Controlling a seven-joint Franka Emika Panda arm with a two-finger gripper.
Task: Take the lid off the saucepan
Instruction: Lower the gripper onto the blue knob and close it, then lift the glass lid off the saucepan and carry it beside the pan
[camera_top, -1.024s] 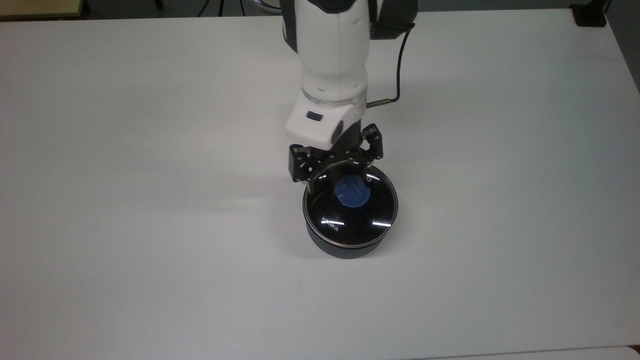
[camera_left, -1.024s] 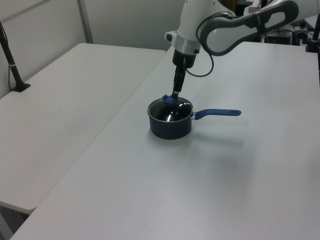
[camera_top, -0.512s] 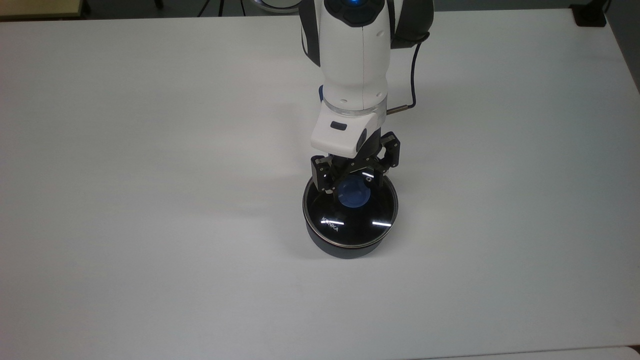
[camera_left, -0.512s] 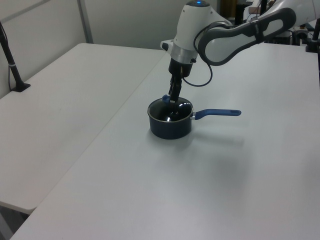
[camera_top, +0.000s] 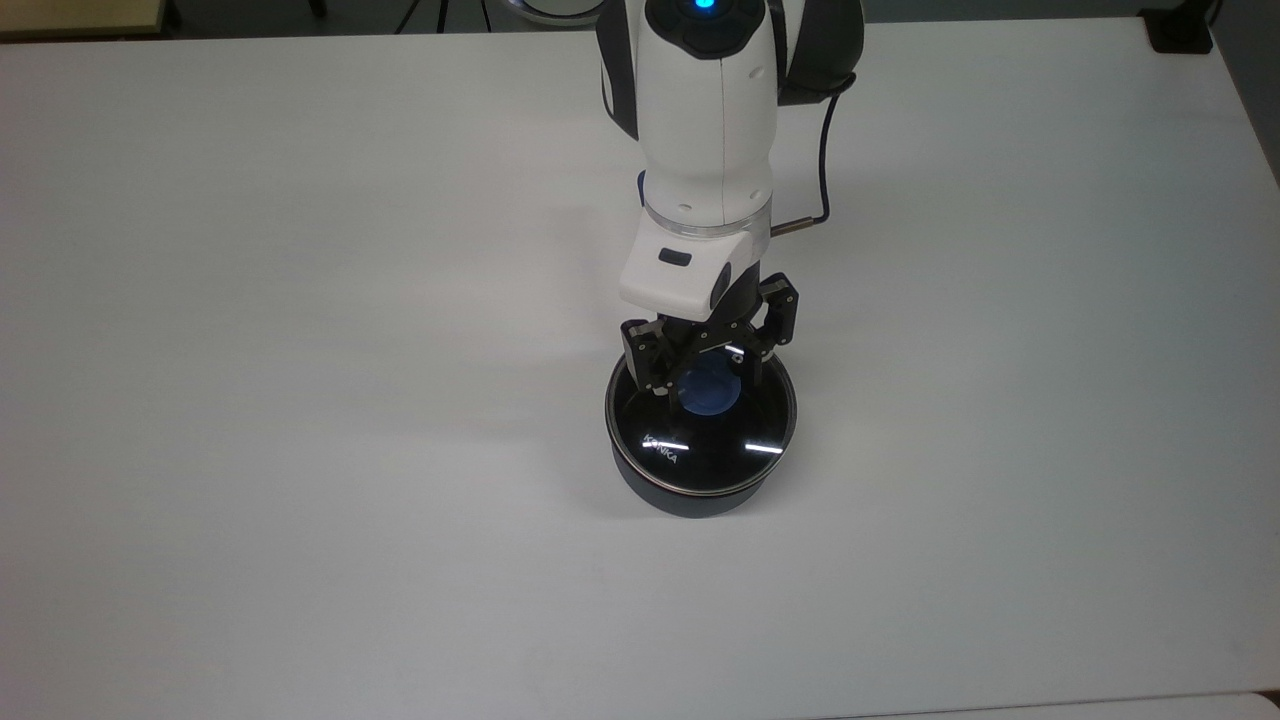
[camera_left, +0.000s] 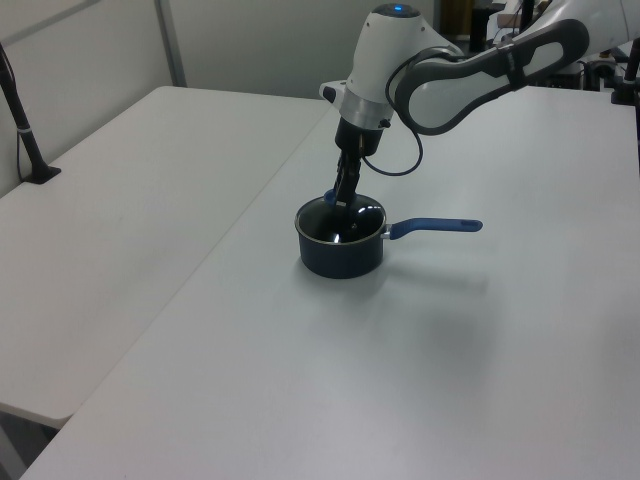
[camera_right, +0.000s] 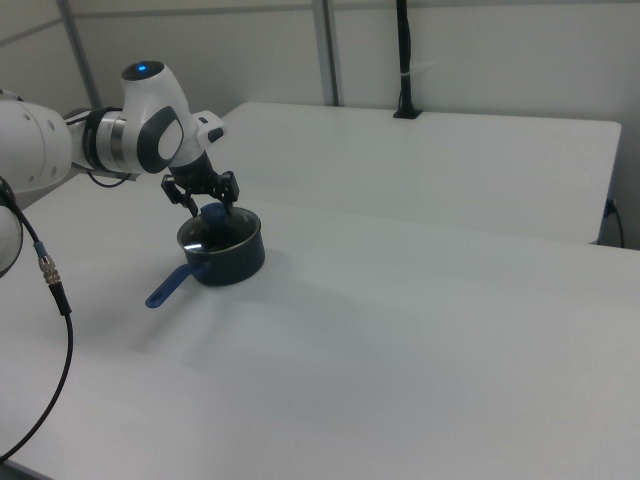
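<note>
Since a second ago we have swung our wrist toward the top view's right and settled the gripper squarely over the knob, where before it sat off to the top view's left of it. Our jaws stand partly open, one finger on each side of the blue knob, and have hold of nothing yet. The lid lies flat and seated on the saucepan, which stands on the white table with its blue handle pointing to the left view's right. We judge ourselves at the grasping step: aligned, not yet clamped. Next we need to close firmly on the knob, then lift straight up so the rim clears the pot without dragging it along.
</note>
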